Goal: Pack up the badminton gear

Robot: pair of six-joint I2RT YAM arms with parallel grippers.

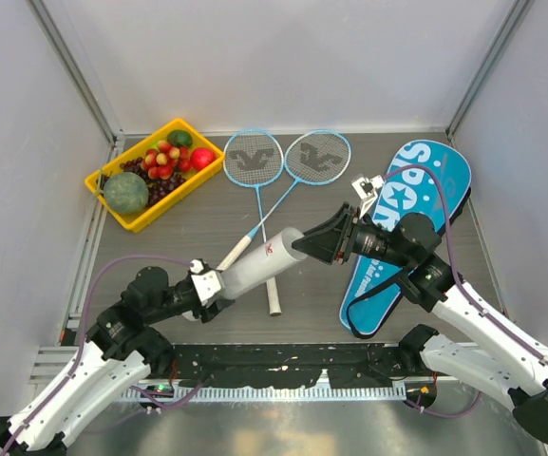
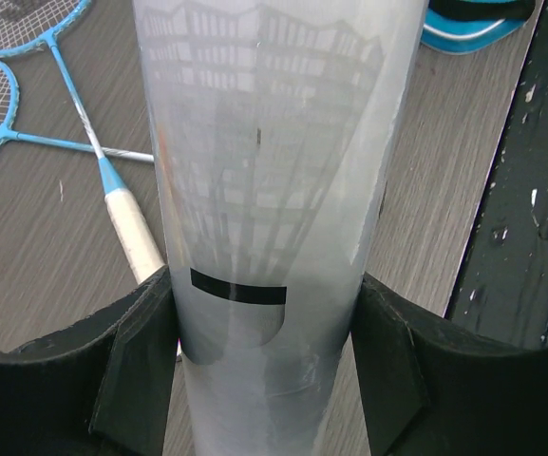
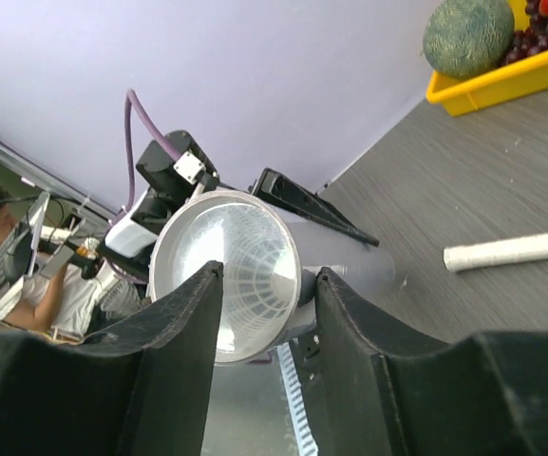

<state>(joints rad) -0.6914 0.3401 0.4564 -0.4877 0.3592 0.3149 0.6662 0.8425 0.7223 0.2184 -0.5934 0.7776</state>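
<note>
My left gripper [image 1: 218, 283] is shut on the lower end of the long white tube [image 1: 259, 263] and holds it tilted over the table; the left wrist view shows it clamped between the fingers [image 2: 266, 285]. A shuttlecock [image 3: 245, 275] sits inside the tube and shows through its wall [image 2: 255, 142]. My right gripper [image 1: 305, 242] is open, one fingertip in front of the tube's open mouth [image 3: 226, 275], the other just past its rim. Two light-blue rackets [image 1: 283, 161] lie behind with crossed shafts, one handle [image 1: 274, 296] under the tube. The blue SPORT bag [image 1: 406, 218] lies under my right arm.
A yellow tray [image 1: 164, 207] with a green melon [image 1: 126, 192], grapes and other fruit stands at the back left. A red apple [image 1: 202, 158] lies by its right edge. Grey walls close in the back and sides. A black strip [image 1: 283, 361] runs along the near edge.
</note>
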